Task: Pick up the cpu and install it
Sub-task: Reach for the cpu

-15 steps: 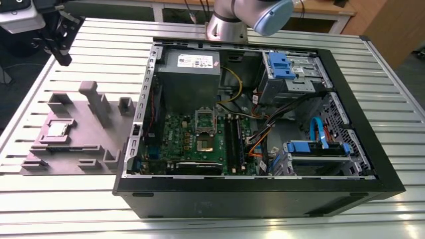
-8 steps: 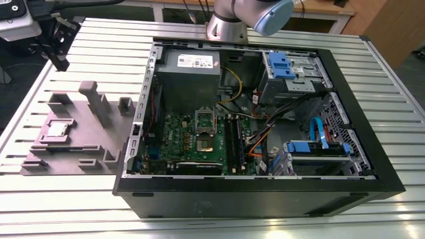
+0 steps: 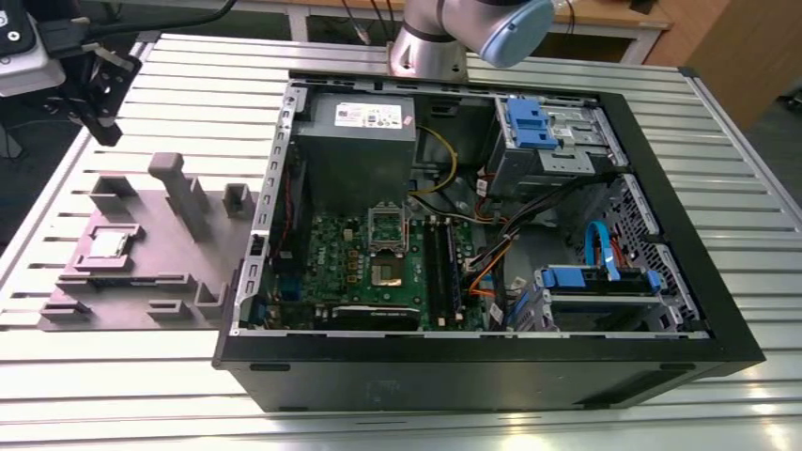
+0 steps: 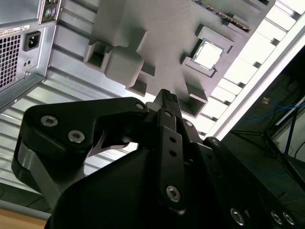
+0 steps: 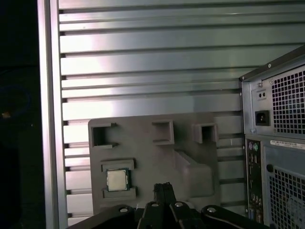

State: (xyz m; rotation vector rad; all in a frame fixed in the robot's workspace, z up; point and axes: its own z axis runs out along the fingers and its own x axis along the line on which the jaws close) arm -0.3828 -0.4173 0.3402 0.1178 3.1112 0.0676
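Note:
The cpu [image 3: 109, 244] is a small silver-topped square lying flat in a pocket of the grey moulded tray [image 3: 157, 272], on the table at the exterior view's left. It also appears in both wrist views, as the cpu [image 5: 116, 180] and the cpu [image 4: 208, 55]. My gripper [image 3: 107, 127] hangs well above the table, beyond the tray's far end, apart from the chip. Its black fingers [image 5: 163, 191] are pressed together with nothing between them, so it is shut. On the green board in the open case, the dark socket [image 3: 386, 271] lies with its metal frame lifted.
The open black computer case [image 3: 489, 366] fills the middle of the slatted metal table [image 3: 126, 395], with a power-supply box [image 3: 363, 117], cables and blue drive brackets inside. Upright posts [image 3: 169, 183] rise from the tray. The arm's base [image 3: 433, 42] stands behind the case.

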